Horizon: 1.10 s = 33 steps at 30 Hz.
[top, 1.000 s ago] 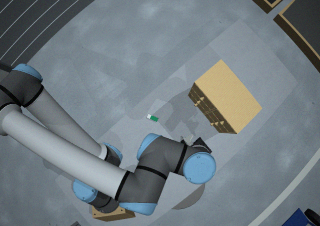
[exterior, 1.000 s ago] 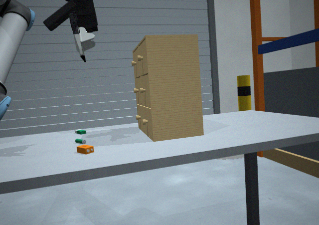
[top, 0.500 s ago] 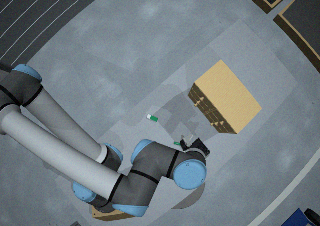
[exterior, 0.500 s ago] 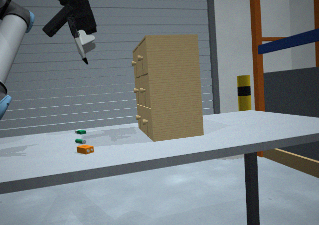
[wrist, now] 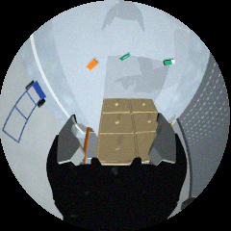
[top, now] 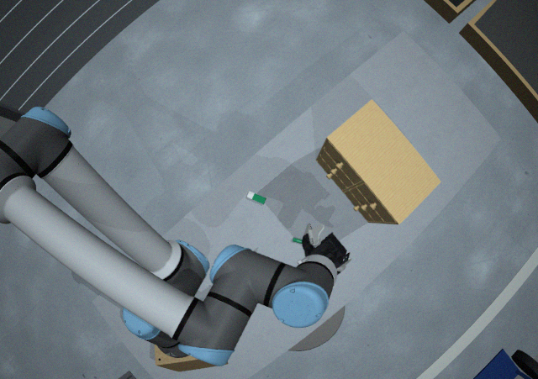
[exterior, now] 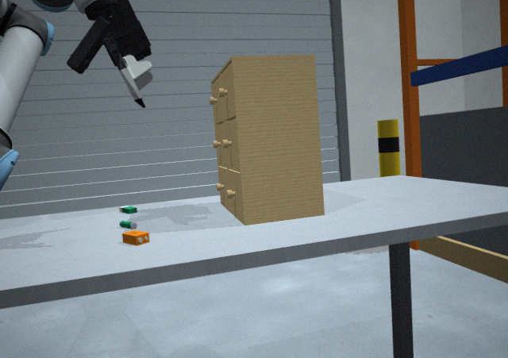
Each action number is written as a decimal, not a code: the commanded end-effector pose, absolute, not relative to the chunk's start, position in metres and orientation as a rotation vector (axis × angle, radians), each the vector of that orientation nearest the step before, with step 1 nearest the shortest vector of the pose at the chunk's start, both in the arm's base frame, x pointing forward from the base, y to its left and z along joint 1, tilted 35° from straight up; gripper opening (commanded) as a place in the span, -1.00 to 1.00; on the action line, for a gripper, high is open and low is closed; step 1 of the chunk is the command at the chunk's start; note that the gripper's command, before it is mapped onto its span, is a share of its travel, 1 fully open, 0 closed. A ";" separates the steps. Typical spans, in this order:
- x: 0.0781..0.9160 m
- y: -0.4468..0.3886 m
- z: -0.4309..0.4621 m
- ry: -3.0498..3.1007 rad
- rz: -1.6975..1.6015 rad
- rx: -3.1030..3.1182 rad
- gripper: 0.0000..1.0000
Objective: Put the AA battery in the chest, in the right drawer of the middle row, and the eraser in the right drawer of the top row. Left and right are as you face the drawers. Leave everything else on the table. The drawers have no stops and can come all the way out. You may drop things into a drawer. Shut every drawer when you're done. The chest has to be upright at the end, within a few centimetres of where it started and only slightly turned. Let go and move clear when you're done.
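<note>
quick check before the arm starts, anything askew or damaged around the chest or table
Nothing stands out: the chest stands upright with its drawers shut, and the eraser, battery and orange block lie apart on the table.

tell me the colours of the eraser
The eraser is green with a white end, clearest in the top view.

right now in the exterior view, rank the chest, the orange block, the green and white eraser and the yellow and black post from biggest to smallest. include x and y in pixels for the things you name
1. chest (top: 384, 162) (exterior: 279, 140) (wrist: 116, 130)
2. yellow and black post (exterior: 388, 129)
3. orange block (exterior: 132, 238) (wrist: 91, 64)
4. green and white eraser (top: 259, 198) (exterior: 129, 209) (wrist: 167, 62)

The post stands partly hidden behind the table (exterior: 286, 227).
</note>
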State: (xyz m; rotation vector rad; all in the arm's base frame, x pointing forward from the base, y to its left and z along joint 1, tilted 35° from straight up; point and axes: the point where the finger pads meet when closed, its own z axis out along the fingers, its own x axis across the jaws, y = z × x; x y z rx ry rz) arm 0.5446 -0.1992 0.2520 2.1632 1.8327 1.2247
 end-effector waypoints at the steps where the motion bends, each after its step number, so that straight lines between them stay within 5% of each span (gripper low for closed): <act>1: 0.552 -0.197 0.247 1.743 1.275 2.121 1.00; 33: 0.577 -0.187 0.231 1.461 1.428 1.964 1.00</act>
